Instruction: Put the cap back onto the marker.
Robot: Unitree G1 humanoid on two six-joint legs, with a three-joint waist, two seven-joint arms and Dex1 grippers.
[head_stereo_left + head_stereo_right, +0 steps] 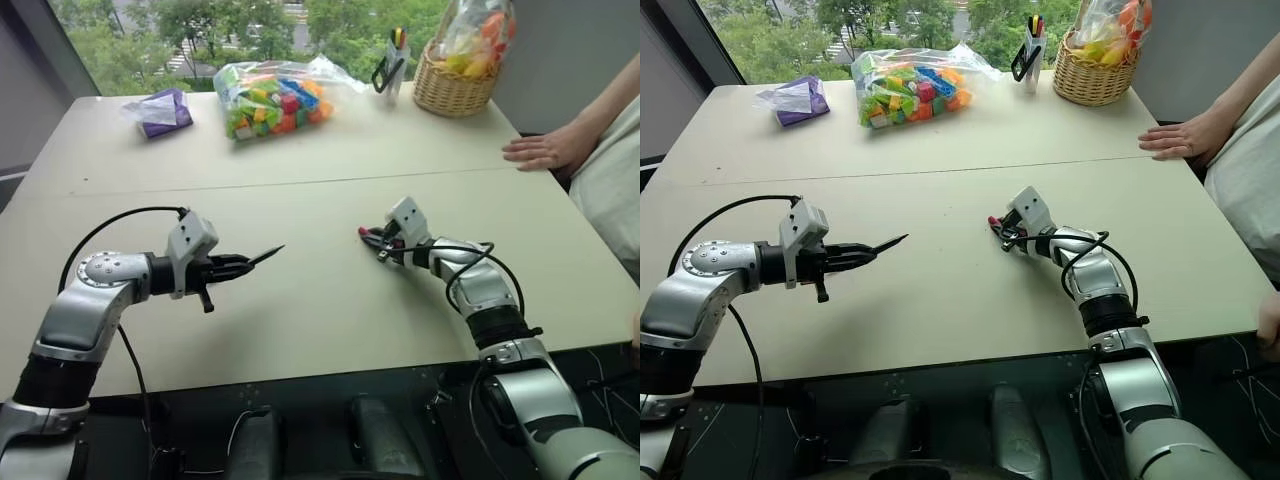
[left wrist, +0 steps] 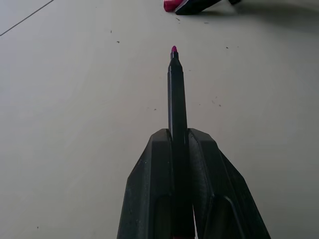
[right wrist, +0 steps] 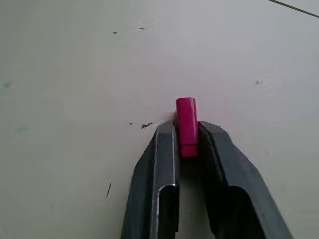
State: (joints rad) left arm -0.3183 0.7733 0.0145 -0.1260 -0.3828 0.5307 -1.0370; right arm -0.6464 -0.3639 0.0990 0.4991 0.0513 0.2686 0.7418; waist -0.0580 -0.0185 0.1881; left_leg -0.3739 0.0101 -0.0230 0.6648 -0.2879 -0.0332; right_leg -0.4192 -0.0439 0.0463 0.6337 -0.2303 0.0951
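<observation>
Head views: beige worktop (image 1: 300, 300) by a window; block bag (image 1: 268, 97) at 12, wicker basket (image 1: 455, 90) at 1.
Left wrist: left pincer (image 2: 180, 142) clamps marker (image 2: 176, 94).
Right wrist: right pincer (image 3: 187, 134) pinches cap (image 3: 187, 124) at worktop centre.

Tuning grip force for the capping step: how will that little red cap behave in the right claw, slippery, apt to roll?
The cap looks like smooth hard plastic, so probably slick; the right claw pinches only its rear part, so it may pivot when pressed onto the marker. It is a round tube, so it would likely roll if dropped on the table. Tiny, so probably very light.
</observation>
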